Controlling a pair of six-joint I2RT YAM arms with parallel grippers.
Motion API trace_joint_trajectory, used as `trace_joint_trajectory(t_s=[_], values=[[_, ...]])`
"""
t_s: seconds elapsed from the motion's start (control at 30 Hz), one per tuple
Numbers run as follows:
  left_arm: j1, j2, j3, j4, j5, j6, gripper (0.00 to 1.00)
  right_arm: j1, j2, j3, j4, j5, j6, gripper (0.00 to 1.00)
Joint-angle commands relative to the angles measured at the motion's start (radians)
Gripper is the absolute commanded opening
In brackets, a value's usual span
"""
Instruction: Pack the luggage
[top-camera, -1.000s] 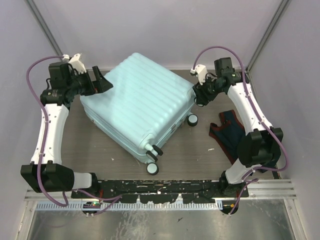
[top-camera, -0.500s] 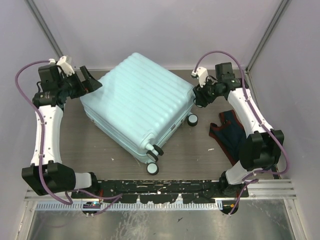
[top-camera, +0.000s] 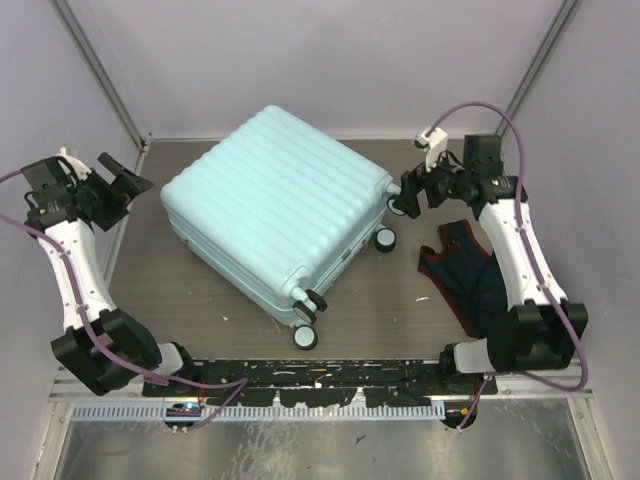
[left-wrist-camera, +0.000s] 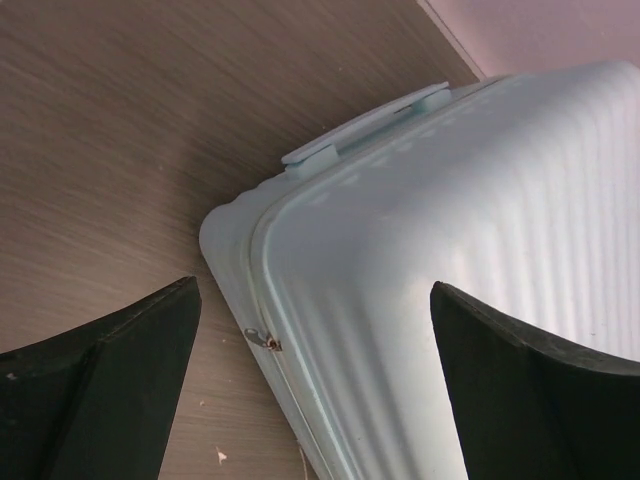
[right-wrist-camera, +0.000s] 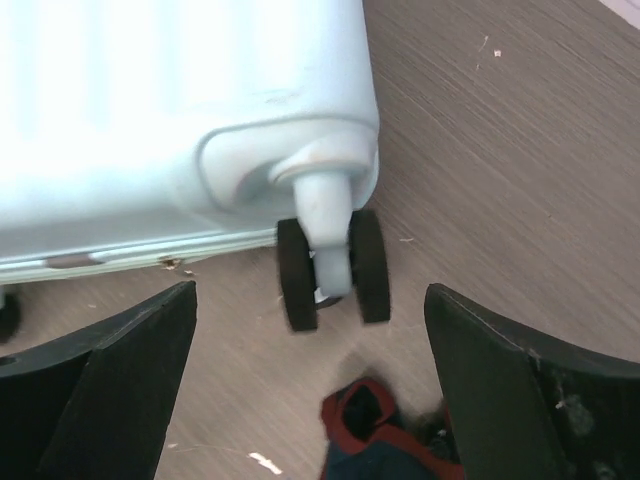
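The luggage (top-camera: 275, 215) lies closed mid-table (top-camera: 400, 305). The left gripper (top-camera: 127, 176) hovers at the left edge and the right gripper (top-camera: 404, 196) near a wheel (right-wrist-camera: 330, 268), both with fingers spread, empty.

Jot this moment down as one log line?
luggage: closed, flat on table | left gripper: open, off it | right gripper: open, near wheel | dark garment: on table, unpacked

The luggage (top-camera: 275, 205), a pale mint-blue hard-shell suitcase with a ribbed shell, lies closed and flat on the worktop (top-camera: 400, 300) at the centre of the overhead frame, turned diagonally. Its dark wheels (top-camera: 305, 337) line the lower-right edge. A flush handle (left-wrist-camera: 365, 122) sits on one side.
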Motion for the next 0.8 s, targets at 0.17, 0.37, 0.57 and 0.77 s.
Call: trace_joint_trajectory(t_s=[0.17, 0.37, 0.57, 0.77], values=[[0.042, -0.081, -0.193, 0.123, 0.143, -0.198, 0.98, -0.036, -0.361, -0.364, 0.282, -0.17, 0.477, 0.99], [0.042, -0.173, -0.386, 0.356, 0.245, -0.369, 0.98, -0.033, -0.55, -0.665, 0.498, -0.163, 0.688, 0.99], [0.024, -0.197, -0.494, 0.435, 0.322, -0.463, 0.98, 0.036, -0.491, -0.759, 0.708, -0.14, 0.828, 0.99], [0.006, -0.212, -0.578, 0.547, 0.401, -0.514, 0.98, 0.163, -0.422, -0.814, 0.857, -0.092, 0.805, 0.98]])
